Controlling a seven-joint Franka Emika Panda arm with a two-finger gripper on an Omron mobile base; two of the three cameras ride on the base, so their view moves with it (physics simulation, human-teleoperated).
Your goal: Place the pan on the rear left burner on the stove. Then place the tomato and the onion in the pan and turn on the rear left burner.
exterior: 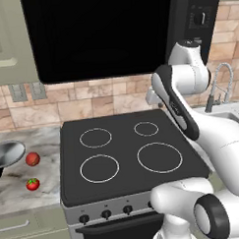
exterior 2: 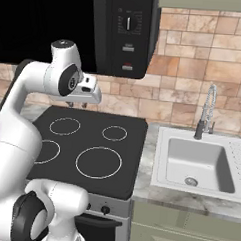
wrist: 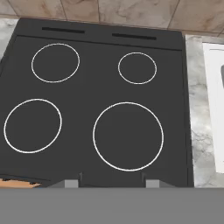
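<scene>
Far left of tool (exterior 2: 77, 104): pan (exterior: 6, 155)

Black glass on the stove (exterior: 125, 155), four thin white rings drawn on it, silver front with small black knobs. Shiny grey pan (exterior: 6, 155) on the grey-veined marble surface (exterior: 43, 186). A plain red-pink onion (exterior: 32, 158), a red tomato (exterior: 32, 184) (green stem on top). Tan stone tiles behind.

Marble counter (exterior: 43, 139) with pan (exterior: 6, 155), onion (exterior: 32, 158), tomato (exterior: 32, 184).
</scene>
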